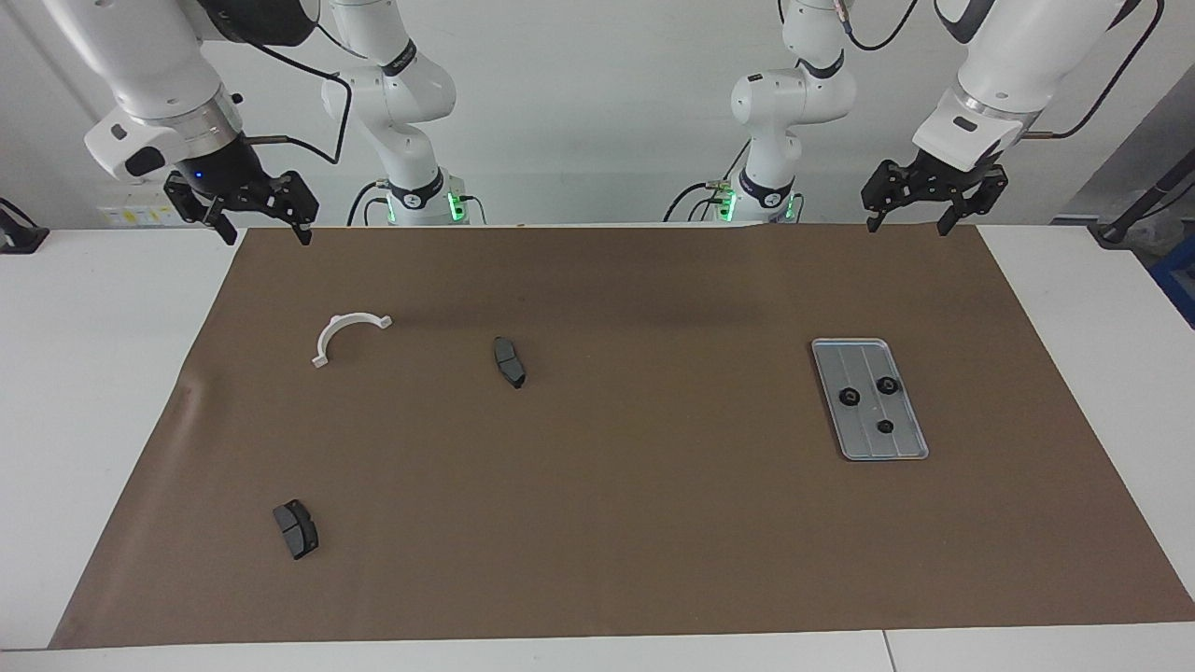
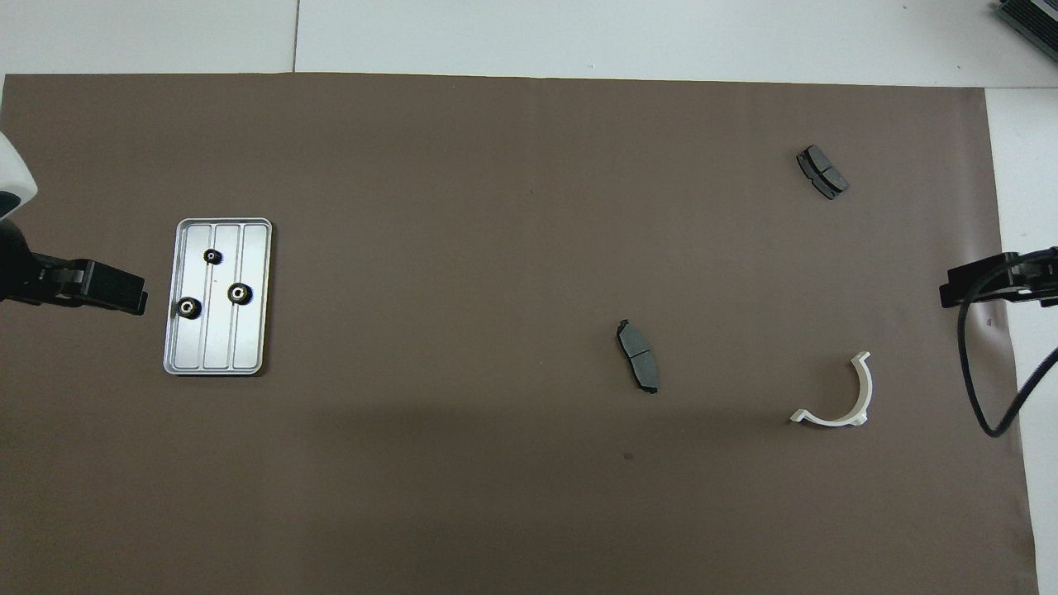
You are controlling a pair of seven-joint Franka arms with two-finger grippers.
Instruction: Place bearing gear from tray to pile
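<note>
The silver-grey tray [image 1: 854,448] lies on the brown mat toward the left arm's end; it also shows in the overhead view [image 2: 248,351]. Three small black gears sit on it, apart from each other: one [image 1: 849,397], a second [image 1: 888,385], a third [image 1: 885,427]. The pile's parts lie scattered toward the right arm's end: a white half-ring bracket [image 1: 341,331] and two dark grey pads [image 1: 509,361] [image 1: 296,528]. My left gripper [image 1: 907,227] is open and empty, raised over the mat's edge by the robots. My right gripper [image 1: 266,238] is open and empty, raised over the mat's edge.
The brown mat [image 1: 653,523] covers most of the white table [image 1: 103,373]. A wide bare stretch of mat lies between the tray and the pads. A black cable [image 2: 979,388] hangs from the right arm near the bracket.
</note>
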